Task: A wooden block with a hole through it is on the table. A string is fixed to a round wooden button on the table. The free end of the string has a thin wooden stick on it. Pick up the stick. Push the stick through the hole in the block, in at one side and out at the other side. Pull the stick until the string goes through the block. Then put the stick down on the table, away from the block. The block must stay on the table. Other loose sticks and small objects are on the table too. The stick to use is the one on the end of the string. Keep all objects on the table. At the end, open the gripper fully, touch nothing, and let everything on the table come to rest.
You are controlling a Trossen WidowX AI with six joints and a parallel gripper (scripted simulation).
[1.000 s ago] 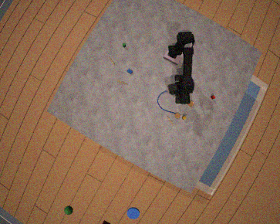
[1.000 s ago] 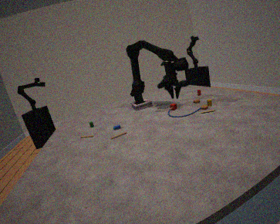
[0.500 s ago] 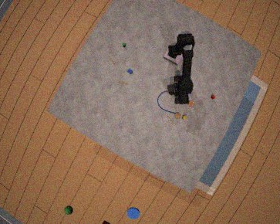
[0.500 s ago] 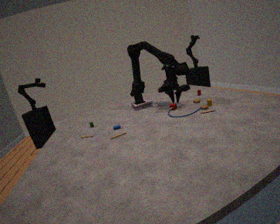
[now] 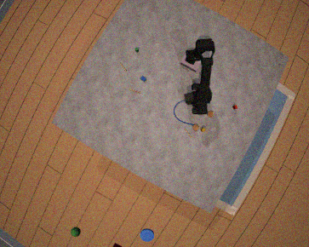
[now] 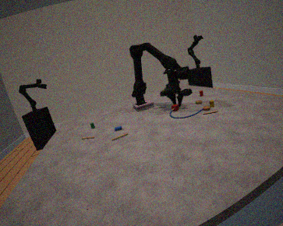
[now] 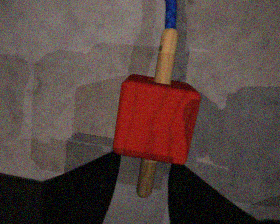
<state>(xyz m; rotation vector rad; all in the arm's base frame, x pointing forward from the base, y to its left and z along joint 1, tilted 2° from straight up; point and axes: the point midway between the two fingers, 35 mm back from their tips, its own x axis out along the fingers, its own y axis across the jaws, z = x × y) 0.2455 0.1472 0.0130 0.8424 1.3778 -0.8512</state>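
The red block (image 7: 156, 120) (image 6: 175, 107) sits on the table. The wooden stick (image 7: 166, 55) runs through its hole and sticks out at both sides; its string end is at the top in the wrist view, its free end at the bottom. The blue string (image 7: 170, 14) (image 6: 185, 118) (image 5: 174, 112) curves from the stick to the round wooden button (image 5: 196, 127) (image 6: 206, 108). My gripper (image 7: 145, 165) is partly open, its fingertips close to the block's lower face in the wrist view. The stick's free end lies between the fingers, with gaps beside it. The arm hides the block in the top view.
A loose stick (image 5: 188, 133) (image 6: 210, 112) and a yellow object (image 5: 203, 129) (image 6: 211, 104) lie near the button. A second round piece (image 5: 210, 113) and a red object (image 5: 235, 106) are nearby. Blue (image 5: 143, 78) and green (image 5: 137, 49) objects and two loose sticks lie farther off.
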